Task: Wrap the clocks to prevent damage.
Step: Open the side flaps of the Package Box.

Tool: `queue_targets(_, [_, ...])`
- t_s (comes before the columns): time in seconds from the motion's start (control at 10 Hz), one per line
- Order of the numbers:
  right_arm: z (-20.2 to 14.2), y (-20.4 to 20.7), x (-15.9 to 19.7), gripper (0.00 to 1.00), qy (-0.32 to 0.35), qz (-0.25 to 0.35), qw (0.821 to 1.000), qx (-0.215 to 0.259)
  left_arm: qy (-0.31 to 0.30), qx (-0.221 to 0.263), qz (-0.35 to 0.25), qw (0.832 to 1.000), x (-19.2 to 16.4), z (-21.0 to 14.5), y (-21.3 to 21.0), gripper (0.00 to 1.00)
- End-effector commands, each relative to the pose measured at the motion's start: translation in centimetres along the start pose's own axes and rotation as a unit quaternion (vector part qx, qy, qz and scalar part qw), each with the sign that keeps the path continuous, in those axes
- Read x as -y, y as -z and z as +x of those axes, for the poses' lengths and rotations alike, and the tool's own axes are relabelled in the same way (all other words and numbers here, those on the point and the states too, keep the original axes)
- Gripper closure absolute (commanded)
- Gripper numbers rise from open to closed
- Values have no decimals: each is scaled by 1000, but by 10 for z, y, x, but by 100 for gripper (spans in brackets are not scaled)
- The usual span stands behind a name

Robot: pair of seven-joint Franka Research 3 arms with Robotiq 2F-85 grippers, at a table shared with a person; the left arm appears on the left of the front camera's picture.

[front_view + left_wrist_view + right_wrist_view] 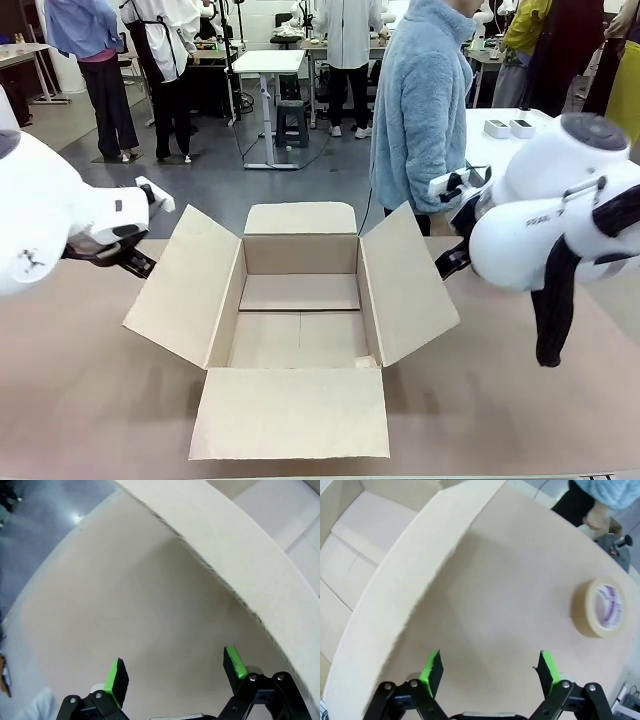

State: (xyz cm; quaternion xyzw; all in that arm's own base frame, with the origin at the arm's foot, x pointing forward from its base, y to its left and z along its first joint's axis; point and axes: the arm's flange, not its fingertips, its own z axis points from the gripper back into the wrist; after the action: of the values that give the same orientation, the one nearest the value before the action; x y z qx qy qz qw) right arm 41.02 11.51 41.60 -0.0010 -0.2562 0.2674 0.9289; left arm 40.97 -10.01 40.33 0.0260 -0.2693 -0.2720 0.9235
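Clocks first: I cannot tell where they are right now, so no guessing. What I have is a brown cardboard box, all four flaps splayed, nothing inside, on the tan table. My left gripper hovers at the box's 9 o'clock, claw spread wide beside a flap. My right gripper sits at 3 o'clock, also spread and pinching nothing, with a beige tape roll at its 2 o'clock. A person in a pale blue fleece stands at 1 o'clock. I judge this is staging; next calls for locating the goods to wrap.
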Motion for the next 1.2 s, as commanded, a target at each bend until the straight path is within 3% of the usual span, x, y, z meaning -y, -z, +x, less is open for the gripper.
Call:
queue_targets(0.0, [20, -60, -5, 0, 3, -27, 1000, -9, 17, 14, 43, 999, -5, 10, -62, 0])
queue_targets(0.3, [76, -153, -45, 0, -37, -64, 997, -13, 61, 31, 82, 994, -9, 53, -166, 0])
queue_targets(0.4, [91, -173, -58, 0, -46, -65, 996, -25, 85, 34, 56, 994, -6, 65, -192, 0])
queue_targets(0.7, [112, -183, -75, 0, -46, -40, 996, -73, 84, 6, 31, 996, 4, 92, -220, 0])
queue_targets(0.8, [97, -199, -79, 0, -60, -52, 996, -31, 81, 38, 62, 994, 5, 77, -221, 0])
queue_targets(1.1, [97, -199, -79, 0, -60, -52, 996, -31, 81, 38, 62, 994, 5, 77, -221, 0])
